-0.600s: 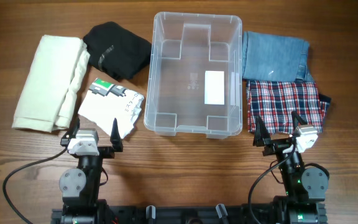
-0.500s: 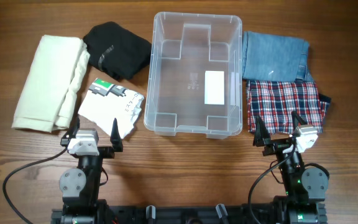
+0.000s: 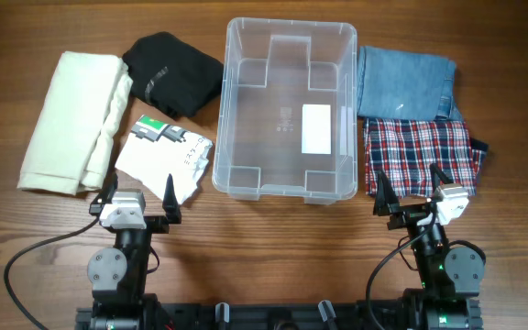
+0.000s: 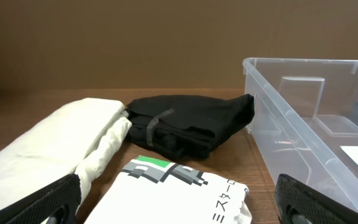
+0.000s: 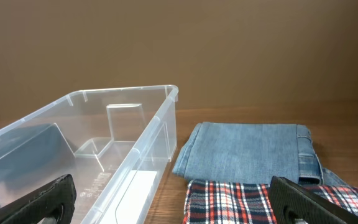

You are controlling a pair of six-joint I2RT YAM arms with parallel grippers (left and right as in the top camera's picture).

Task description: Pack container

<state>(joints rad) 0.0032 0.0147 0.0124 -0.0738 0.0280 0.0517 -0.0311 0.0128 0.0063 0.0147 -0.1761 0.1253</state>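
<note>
Dark wood-grain planks make up the bench point(image 3: 273, 247), and in the wrist views a plain brown wall point(image 4: 135, 43) closes it off at the back. In the middle of the far half stands the clear plastic rectangular container point(image 3: 290, 24), upright and open at the top. Its bare base carries a white rectangular label point(image 3: 315, 129) right of centre. Three folded pieces lie to its left. A long cream-coloured cloth bundle point(image 3: 71, 119) is at the far left, and a black folded garment point(image 3: 172, 73) lies between that bundle and the container's far left corner. A white folded T-shirt with a green and grey pixel print point(image 3: 165, 158) lies nearer the arms, its edge just beside the container's left wall. To the right, blue folded denim jeans point(image 3: 403, 82) lie just beside the far part of the right wall. Nearer the arms, a red, white and navy plaid folded cloth point(image 3: 420, 158) meets the jeans' near edge. The left claw point(image 3: 140, 191) hovers well above the front of the bench, spread wide with nothing between its fingers point(image 4: 48, 200), the tips over the T-shirt's near edge. The right claw point(image 3: 411, 188) is likewise spread wide and grips nothing, its fingers point(image 5: 42, 200) reaching over the near edge of the plaid cloth. Neither claw touches the container.
</note>
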